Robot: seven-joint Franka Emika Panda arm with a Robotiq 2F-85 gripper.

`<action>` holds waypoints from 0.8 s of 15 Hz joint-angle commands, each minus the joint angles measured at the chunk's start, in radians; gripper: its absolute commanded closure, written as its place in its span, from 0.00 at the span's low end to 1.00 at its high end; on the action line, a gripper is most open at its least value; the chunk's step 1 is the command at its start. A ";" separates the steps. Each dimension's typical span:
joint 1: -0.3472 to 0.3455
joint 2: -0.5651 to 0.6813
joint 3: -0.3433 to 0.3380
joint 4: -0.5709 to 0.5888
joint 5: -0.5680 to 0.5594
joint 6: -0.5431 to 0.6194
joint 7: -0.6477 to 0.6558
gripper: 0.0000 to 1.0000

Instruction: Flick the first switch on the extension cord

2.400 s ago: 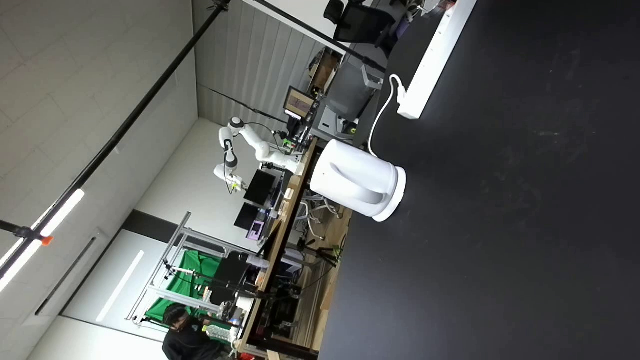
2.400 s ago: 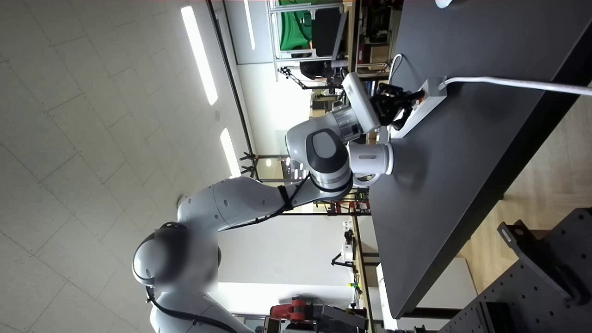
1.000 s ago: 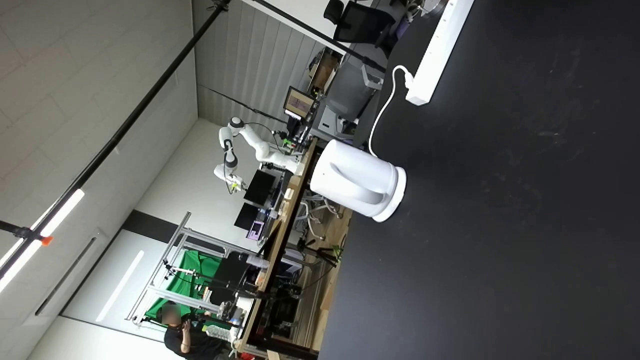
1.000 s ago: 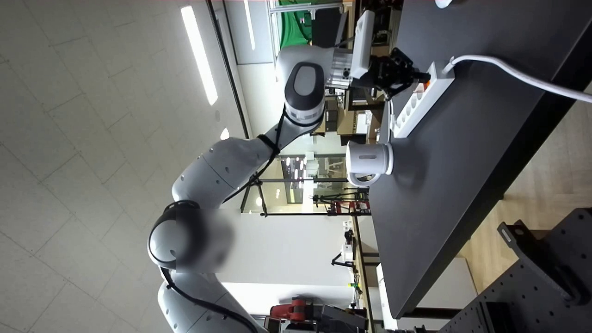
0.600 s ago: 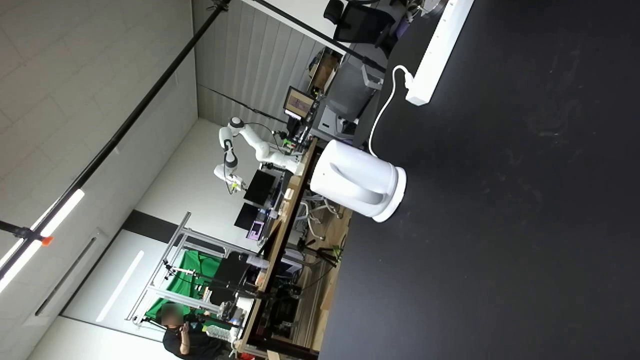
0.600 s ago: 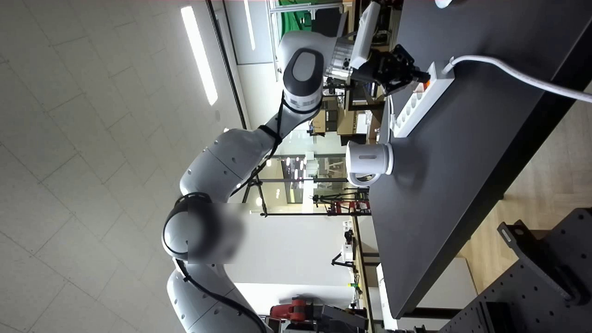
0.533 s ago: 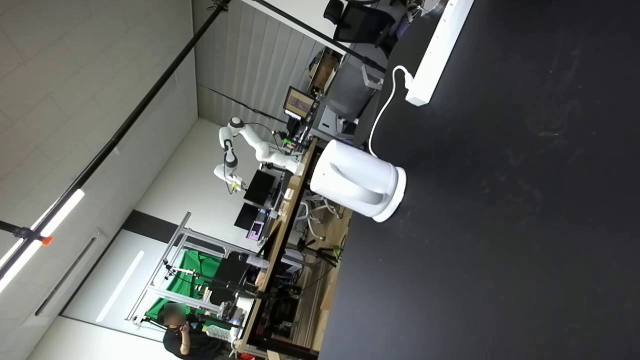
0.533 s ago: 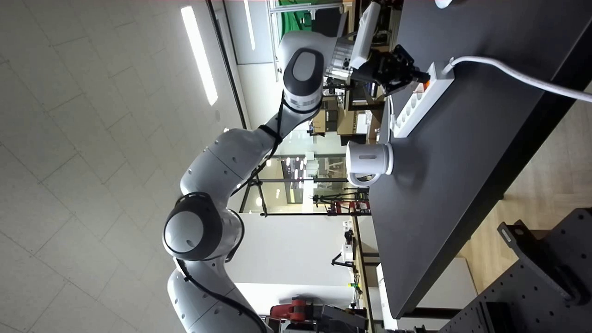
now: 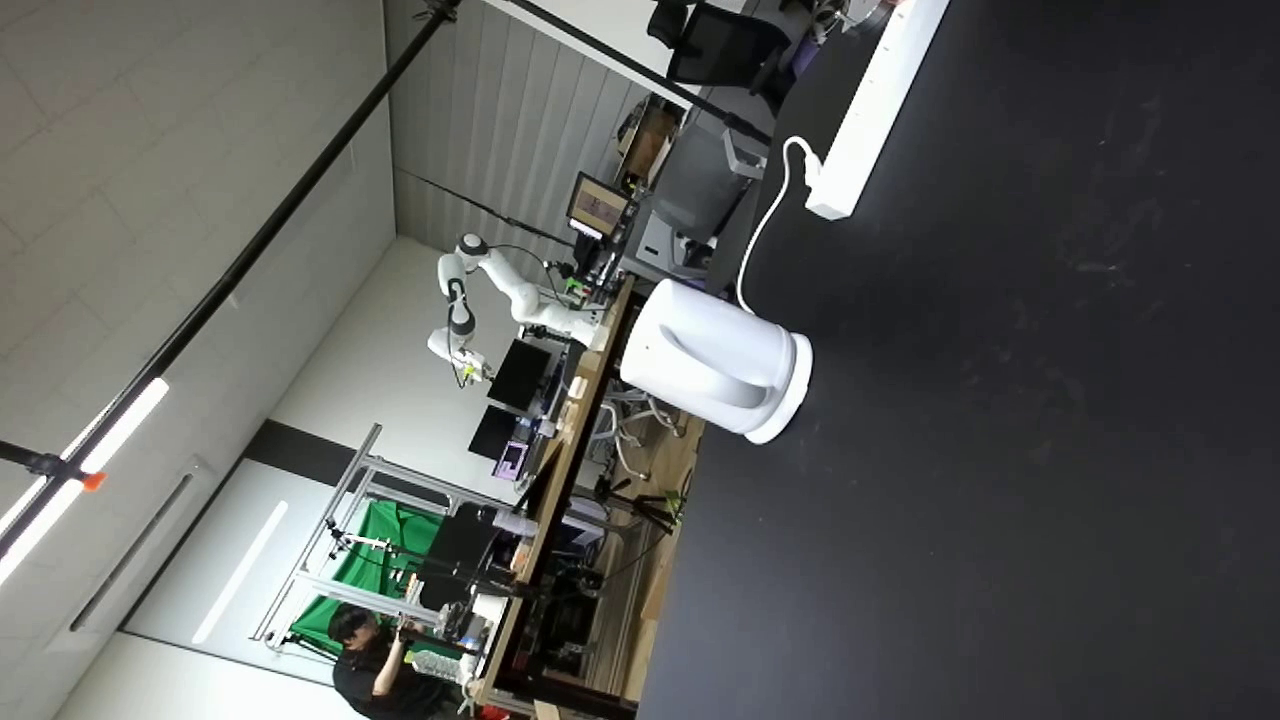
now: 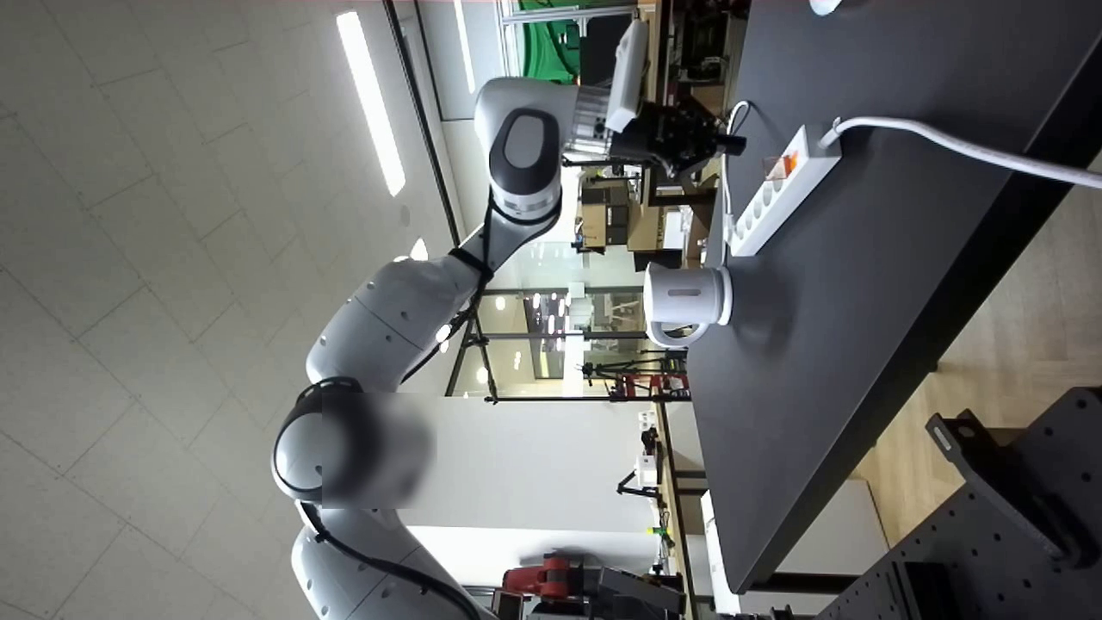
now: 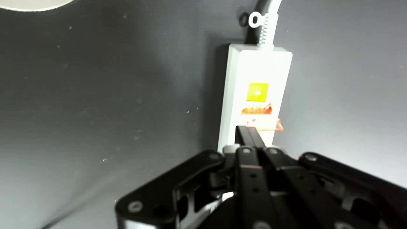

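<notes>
The extension cord, a long white power strip, lies on the dark table in both exterior views [image 9: 880, 110] [image 10: 790, 200] and in the wrist view [image 11: 265, 68]. A lit-looking yellow-orange switch [image 11: 257, 92] sits near its cable end; it shows orange in an exterior view [image 10: 791, 164]. Reddish clear flaps [image 11: 256, 110] stand beside the switch. My gripper [image 11: 247, 127] is shut and empty, its fingertips together. In an exterior view the gripper [image 10: 732, 144] is above the strip, apart from it. In the wrist view the fingers cover the strip's lower part.
A white kettle-like jug [image 9: 715, 355] stands near the strip's far end, also in an exterior view [image 10: 689, 297]. A thick white cable [image 10: 964, 155] runs over the table edge. A thin white cable [image 9: 765, 225] runs from the strip's other end toward the jug. A white rounded object [image 11: 31, 3] shows in the wrist view.
Half a second ago my gripper was down at the orange switch; it has since lifted away from the strip. The strip slid during the earlier frames and has shifted slightly back now.
</notes>
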 commanded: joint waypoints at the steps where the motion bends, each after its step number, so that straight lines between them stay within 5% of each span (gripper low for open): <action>1: 0.028 -0.143 -0.025 -0.126 0.025 0.047 -0.038 1.00; 2: 0.039 -0.168 -0.032 -0.148 0.021 0.056 -0.036 0.74; 3: 0.048 -0.189 -0.038 -0.166 0.019 0.061 -0.035 0.74; 12: 0.123 -0.298 -0.089 -0.300 0.000 0.152 -0.012 0.13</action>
